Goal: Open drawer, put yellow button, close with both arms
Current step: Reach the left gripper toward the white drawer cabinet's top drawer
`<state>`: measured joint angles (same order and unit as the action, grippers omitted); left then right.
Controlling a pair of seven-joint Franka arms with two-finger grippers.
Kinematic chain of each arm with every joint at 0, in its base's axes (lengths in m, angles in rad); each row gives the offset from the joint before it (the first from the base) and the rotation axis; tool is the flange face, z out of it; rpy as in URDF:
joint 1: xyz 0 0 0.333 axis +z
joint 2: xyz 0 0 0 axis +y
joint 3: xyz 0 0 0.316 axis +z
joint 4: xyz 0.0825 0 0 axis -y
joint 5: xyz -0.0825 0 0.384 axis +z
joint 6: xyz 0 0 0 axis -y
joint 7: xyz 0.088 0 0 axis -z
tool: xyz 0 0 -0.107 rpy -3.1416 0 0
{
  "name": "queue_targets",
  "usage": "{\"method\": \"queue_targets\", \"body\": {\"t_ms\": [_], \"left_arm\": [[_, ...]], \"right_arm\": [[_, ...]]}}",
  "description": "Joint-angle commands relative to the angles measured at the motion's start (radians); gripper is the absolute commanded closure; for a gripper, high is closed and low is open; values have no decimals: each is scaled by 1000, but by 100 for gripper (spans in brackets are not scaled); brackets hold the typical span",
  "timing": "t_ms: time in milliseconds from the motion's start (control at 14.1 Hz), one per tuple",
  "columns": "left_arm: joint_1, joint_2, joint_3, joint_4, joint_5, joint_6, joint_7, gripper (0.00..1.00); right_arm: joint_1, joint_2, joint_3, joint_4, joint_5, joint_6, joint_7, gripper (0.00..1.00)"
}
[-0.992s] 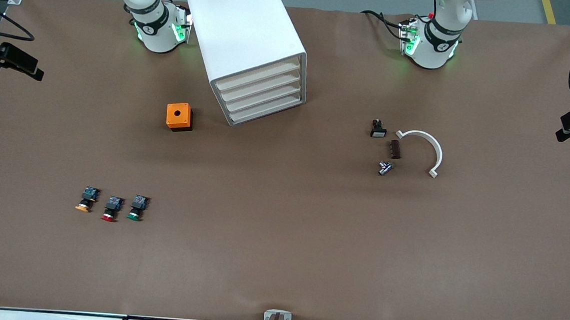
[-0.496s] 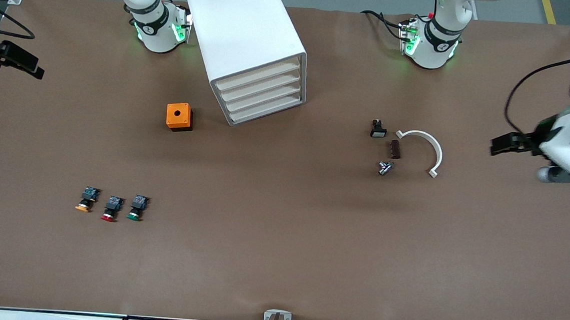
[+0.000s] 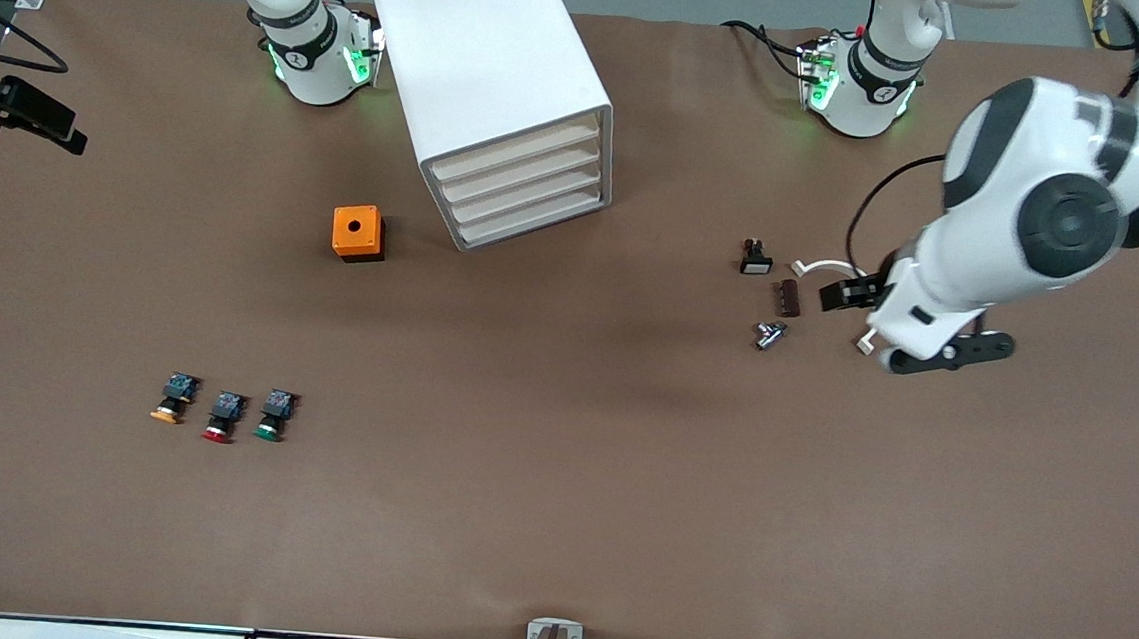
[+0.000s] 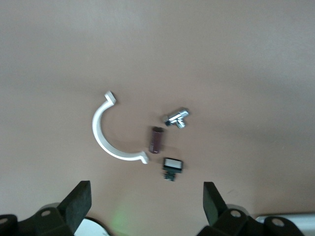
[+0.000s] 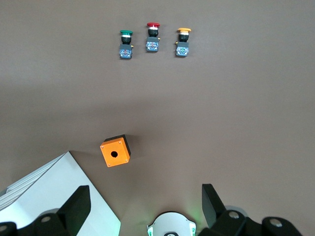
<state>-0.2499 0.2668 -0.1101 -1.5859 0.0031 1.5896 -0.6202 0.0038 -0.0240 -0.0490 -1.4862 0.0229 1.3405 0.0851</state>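
Step one, drawer (image 3: 518, 147) not opened yet, top slot of the cabinet (image 3: 491, 73) flush shut. Left gripper (image 4: 145, 209) spread empty, over the white arc clip (image 3: 814, 267) toward the left arm's end from the cabinet. Right gripper (image 5: 142, 211) spread empty, high, waiting. Yellow button (image 3: 171, 402) sits nearer the camera than the cabinet, toward the right arm's end. Next: reach the drawer front and pull.

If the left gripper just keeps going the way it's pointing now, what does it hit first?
The left gripper, open, hangs above the white curved bracket and points at the dark brown cylinder, probably the first contact. Its height is unclear, so it may pass over.
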Motion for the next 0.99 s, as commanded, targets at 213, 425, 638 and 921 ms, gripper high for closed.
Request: {"method": "queue_targets", "body": {"t_ms": [213, 425, 638, 921], "left_arm": [[-161, 179, 4, 136, 6, -22, -421, 0], [-212, 262, 4, 230, -67, -116, -579, 0], [-255, 301, 7, 273, -194, -197, -676, 0], [-255, 385, 7, 277, -490, -252, -1106, 0]], "right_arm": [[5, -25, 3, -22, 9, 3, -5, 0], [5, -25, 3, -23, 9, 3, -5, 0], [4, -25, 1, -23, 9, 2, -5, 0], [4, -25, 1, -23, 9, 2, -5, 0]]}}
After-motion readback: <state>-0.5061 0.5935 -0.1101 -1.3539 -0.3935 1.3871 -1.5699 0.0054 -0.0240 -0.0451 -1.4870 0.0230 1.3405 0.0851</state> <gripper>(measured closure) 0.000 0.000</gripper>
